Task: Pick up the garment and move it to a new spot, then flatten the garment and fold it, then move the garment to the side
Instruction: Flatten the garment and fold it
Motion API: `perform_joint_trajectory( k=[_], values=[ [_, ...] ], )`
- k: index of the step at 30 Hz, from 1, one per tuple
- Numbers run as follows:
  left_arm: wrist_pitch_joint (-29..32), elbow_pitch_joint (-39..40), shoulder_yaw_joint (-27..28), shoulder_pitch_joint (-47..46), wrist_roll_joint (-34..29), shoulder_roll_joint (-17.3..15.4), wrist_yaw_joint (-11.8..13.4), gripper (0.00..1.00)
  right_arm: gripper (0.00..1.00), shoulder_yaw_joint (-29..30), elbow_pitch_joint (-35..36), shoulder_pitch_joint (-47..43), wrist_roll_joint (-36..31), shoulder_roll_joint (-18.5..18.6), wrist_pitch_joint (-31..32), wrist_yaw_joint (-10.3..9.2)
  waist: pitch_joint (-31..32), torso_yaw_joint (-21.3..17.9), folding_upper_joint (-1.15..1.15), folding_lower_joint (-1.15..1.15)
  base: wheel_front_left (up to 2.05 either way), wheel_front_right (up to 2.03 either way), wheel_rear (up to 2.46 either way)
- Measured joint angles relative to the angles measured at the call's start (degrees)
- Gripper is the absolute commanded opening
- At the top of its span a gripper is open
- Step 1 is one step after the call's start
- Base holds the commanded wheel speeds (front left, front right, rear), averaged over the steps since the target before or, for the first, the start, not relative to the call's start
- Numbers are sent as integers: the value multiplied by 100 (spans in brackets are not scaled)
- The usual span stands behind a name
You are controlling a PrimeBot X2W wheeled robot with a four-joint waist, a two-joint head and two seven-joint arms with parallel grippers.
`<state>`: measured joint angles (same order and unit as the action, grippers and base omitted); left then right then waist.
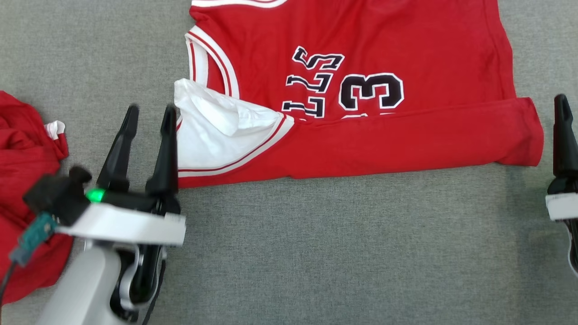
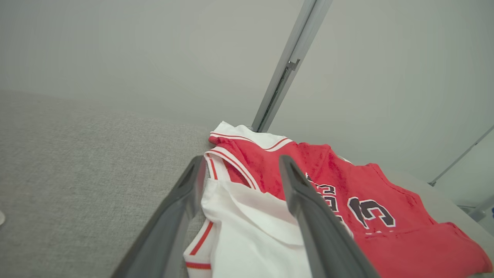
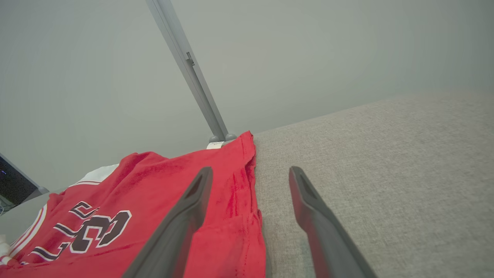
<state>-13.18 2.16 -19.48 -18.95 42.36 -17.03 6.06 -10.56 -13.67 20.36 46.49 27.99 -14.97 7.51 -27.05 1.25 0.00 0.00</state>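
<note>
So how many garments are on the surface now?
2: the red jersey laid out ahead, and a crumpled red garment at the left edge, partly out of frame.

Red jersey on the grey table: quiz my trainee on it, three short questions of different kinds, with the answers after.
1. True or false: the near edge of the red jersey is folded over onto itself.
2. The left claw holds: A the jersey; B nothing; C a hanger.
3. Fill in: the digit fully readable on the chest is ___.
Key: 1 true; 2 B; 3 the digit 3.
</note>
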Motion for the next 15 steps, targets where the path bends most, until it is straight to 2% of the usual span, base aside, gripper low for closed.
perform_joint_trajectory(
  k=[3,6,9,12,15],
  values=[
    [-134,-20,24,539,-399,-120,9,100,100,220,157,-307,-67,-114,0,0,89,-18,0,0,0,0,0],
    [-167,-129,-35,1090,-861,-221,122,100,100,353,254,-605,-127,-194,0,0,208,-31,0,0,0,0,0],
    [-172,-415,-96,1468,-1011,-143,257,100,100,449,335,-832,-166,-280,0,0,336,-22,0,0,0,0,0],
    [-180,-789,-136,1458,-1036,-37,208,100,100,448,356,-963,-171,-350,0,-1,439,-7,0,0,0,0,0],
    [-181,-1191,-112,1198,-910,130,26,100,100,403,338,-977,-171,-348,0,-1,487,-4,0,0,0,0,0]
  ],
)
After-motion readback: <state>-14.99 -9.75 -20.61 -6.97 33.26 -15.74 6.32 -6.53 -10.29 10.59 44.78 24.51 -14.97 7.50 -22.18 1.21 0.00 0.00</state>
